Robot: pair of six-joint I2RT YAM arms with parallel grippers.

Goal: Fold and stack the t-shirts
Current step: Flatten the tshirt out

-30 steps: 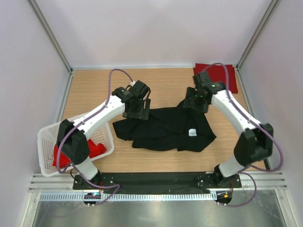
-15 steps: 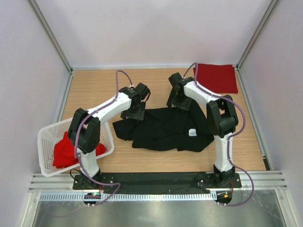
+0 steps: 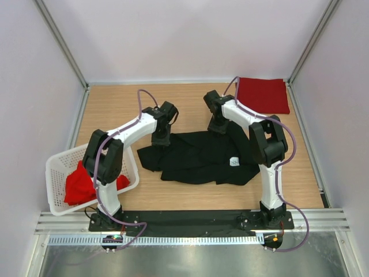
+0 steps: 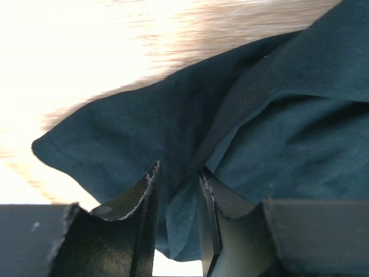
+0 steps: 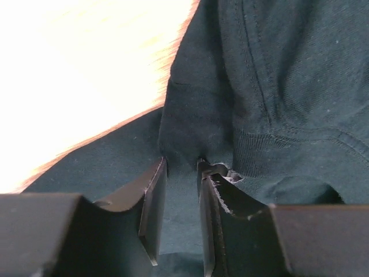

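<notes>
A black t-shirt (image 3: 202,158) lies crumpled across the middle of the wooden table. My left gripper (image 3: 161,138) is down on its far left edge; the left wrist view shows that gripper (image 4: 177,170) closing on a fold of the dark cloth (image 4: 288,115). At the shirt's far right edge, near the collar, is my right gripper (image 3: 218,128). In the right wrist view it (image 5: 181,164) is closing on puckered fabric (image 5: 288,86) beside the ribbed neckband. A folded red t-shirt (image 3: 262,95) lies flat at the far right corner. Another red t-shirt (image 3: 81,184) is bunched in the basket.
A white lattice basket (image 3: 55,167) stands at the near left by the left arm's base. Pale walls and metal posts close the table on three sides. Bare wood (image 3: 115,107) shows behind the black shirt and at the near right.
Both grippers have dropped onto the black shirt's far edge and are closing on the cloth. The right arm swung left off the red folded shirt.
</notes>
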